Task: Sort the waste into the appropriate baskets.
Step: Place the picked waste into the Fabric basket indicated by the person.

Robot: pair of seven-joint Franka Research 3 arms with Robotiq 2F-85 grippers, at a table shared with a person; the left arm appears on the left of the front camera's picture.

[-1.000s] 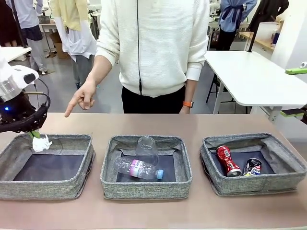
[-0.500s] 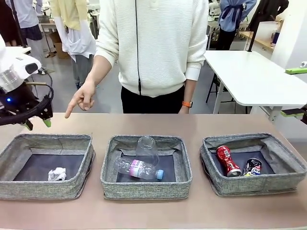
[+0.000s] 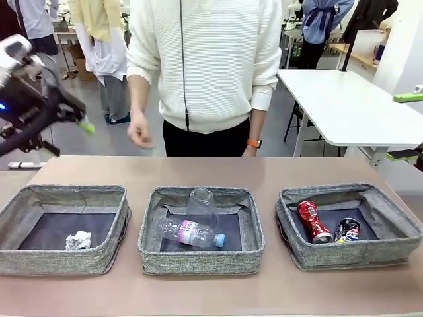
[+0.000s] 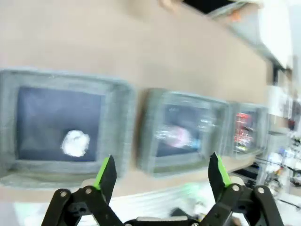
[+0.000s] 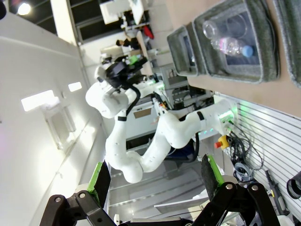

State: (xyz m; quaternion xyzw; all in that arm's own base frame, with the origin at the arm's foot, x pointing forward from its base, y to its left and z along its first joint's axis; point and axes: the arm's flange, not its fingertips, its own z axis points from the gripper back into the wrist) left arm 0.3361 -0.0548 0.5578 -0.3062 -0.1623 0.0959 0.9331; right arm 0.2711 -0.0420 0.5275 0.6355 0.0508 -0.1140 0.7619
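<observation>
1. The crumpled white paper wad (image 3: 78, 240) lies loose on the dark bottom of the left basket (image 3: 26, 259), toward its near side and a little right of its middle, touching nothing but the floor of the bin.
2. No fingers are near the wad. The left gripper (image 3: 69, 135) hangs high above and behind the left basket, over the table's far left corner, blurred with motion; one green pad (image 3: 86, 126) shows clearly.
3. In the left wrist view the left gripper (image 4: 161, 175) has its two fingers spread wide with nothing between them. The wad (image 4: 75, 143) sits far beyond, just above the fingertip (image 4: 105, 170) on the picture's left side, inside the left basket (image 4: 123, 122).
4. The middle basket (image 3: 149, 253), just right of the left basket, holds the clear plastic cup (image 3: 202, 206) resting against the clear bottle with pink label and blue cap (image 3: 190, 232), which lies on its side.
5. The right basket (image 3: 295, 248), farthest from the left basket, holds the red soda can (image 3: 314, 222) lying down and the dark crushed can (image 3: 347, 229) beside it.
6. A person's hand (image 3: 138, 131) hangs behind the table, beyond the gap between the left and middle baskets.
7. The right gripper (image 5: 155, 179) in its wrist view also stands wide open and empty, well away from the left basket.
</observation>
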